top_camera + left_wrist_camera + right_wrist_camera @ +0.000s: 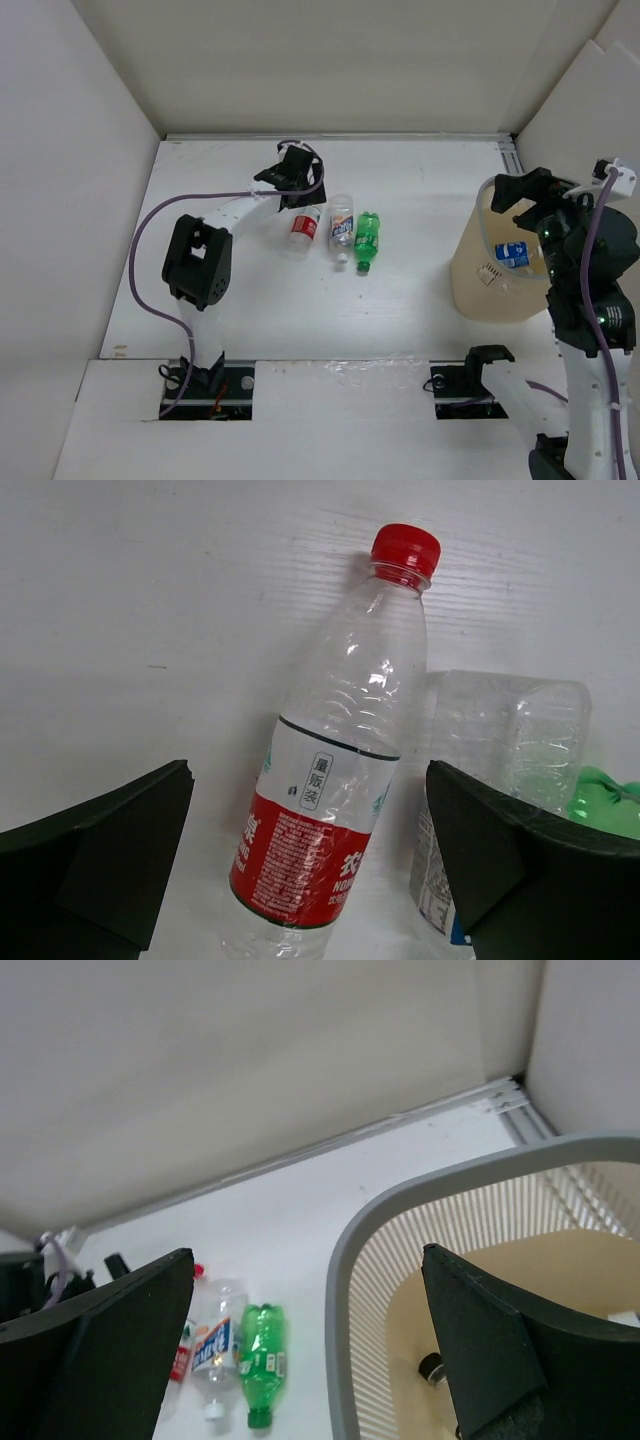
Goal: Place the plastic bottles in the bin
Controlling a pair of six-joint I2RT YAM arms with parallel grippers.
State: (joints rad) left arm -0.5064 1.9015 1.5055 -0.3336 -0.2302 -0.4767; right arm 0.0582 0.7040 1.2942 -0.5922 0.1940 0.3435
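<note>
Left gripper (308,780) is wide open and not holding anything. Its fingers (100,870) sit on either side of the red-label bottle (320,810), with a gap on both sides. That bottle lies flat on the table (250,290), about mid-width and somewhat nearer the far edge, and its red cap (405,552) points toward the far edge.

Just beside it, on its right, is a clear bottle (510,730), also lying down. The green bottle (605,800) is right next to that one. From the top view the three lie in a tight row, and the clear and green ones have their caps toward the near edge, so they're flipped the other way from the red-label one.

The right gripper (307,1255) is also spread open with nothing between its fingers. It hangs above the grey rim of the bin (420,1192). The bin stands upright against the right edge of the table, well apart from the row of bottles. Looking down into it from the top camera, there's a blue-label bottle (512,253) inside. The right wrist view also shows a small dark round thing (430,1365) at the bottom, but I can't tell what it is.
</note>
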